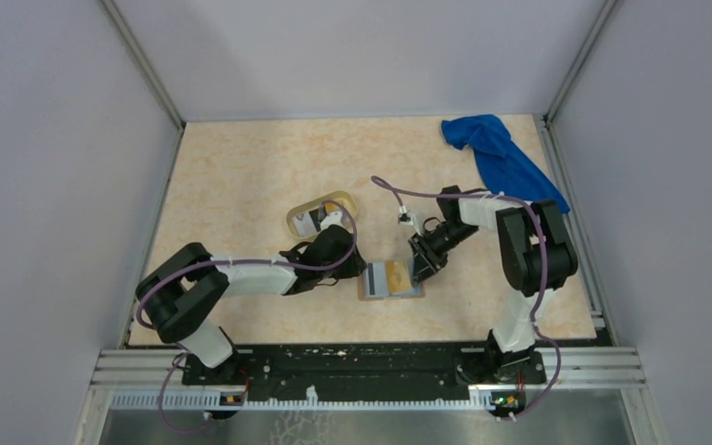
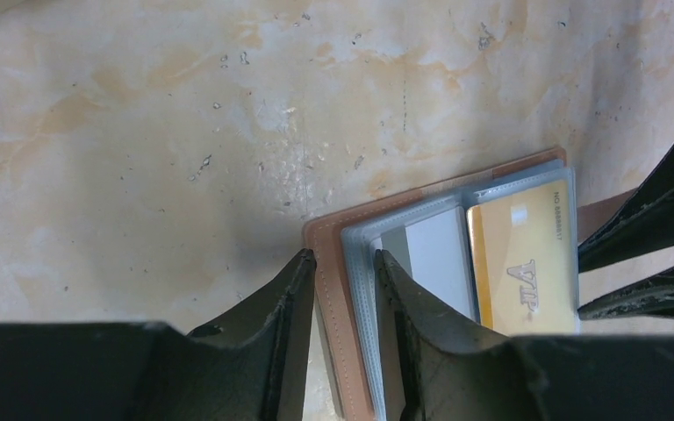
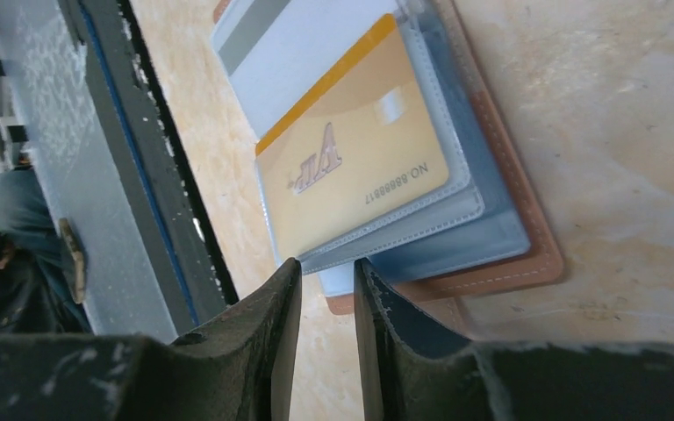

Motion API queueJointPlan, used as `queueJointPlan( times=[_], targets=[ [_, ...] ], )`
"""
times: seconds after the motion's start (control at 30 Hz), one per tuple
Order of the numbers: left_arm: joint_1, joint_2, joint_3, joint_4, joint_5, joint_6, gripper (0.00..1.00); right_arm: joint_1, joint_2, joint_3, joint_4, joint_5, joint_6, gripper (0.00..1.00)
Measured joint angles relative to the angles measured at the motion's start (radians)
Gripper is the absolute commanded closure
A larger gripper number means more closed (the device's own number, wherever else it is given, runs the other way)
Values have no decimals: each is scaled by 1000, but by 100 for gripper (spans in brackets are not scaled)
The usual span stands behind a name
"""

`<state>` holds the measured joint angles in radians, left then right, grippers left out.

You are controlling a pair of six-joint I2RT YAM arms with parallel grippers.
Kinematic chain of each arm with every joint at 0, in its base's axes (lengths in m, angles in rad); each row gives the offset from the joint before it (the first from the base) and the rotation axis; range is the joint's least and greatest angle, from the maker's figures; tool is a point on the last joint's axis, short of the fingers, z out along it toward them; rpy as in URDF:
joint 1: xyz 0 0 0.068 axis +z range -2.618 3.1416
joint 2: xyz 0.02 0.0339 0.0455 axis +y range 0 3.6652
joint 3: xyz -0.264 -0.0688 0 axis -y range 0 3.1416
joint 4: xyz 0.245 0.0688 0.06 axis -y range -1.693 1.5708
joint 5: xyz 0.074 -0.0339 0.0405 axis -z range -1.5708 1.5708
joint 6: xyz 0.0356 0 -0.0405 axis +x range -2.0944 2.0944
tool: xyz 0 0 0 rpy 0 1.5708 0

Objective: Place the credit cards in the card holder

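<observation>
A pale yellow oval tray [image 1: 338, 196] at centre-left of the mottled beige counter [image 1: 241, 167] holds a few small white and dark cards [image 1: 311, 222]. To its right, a tan leather-like bifold card holder [image 2: 326, 254] is laid open. A white grey-striped card [image 2: 439, 254] and a gold card [image 2: 522, 263] are tucked in its grey-blue slots. The left fingers [image 2: 291, 303] are lowered over its left edge and the right fingers [image 3: 274, 307] over its right side. Each pair is narrowly parted; whether they grip cannot be told.

A fixed camera looks steeply down over the whole desk [image 1: 241, 185] from its near edge. Two wrist cameras closely face the card holder [image 2: 333, 254] from opposite sides.
</observation>
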<state>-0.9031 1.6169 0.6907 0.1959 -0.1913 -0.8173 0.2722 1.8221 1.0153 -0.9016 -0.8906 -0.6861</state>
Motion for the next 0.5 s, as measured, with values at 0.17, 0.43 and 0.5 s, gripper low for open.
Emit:
queueJointPlan(
  times=[0.17,0.43,0.5],
  targets=[
    [-1,-31,0,-46,-3,11,60,-1,-64,-18,90,144,57,66],
    [-5,-140,-38,-66,0,54,60,-19,-230,-49,211,294,108,62],
    [-5,-159,-52,-55,5,69,60,-20,-230,-49,210,259,103,63]
  ],
)
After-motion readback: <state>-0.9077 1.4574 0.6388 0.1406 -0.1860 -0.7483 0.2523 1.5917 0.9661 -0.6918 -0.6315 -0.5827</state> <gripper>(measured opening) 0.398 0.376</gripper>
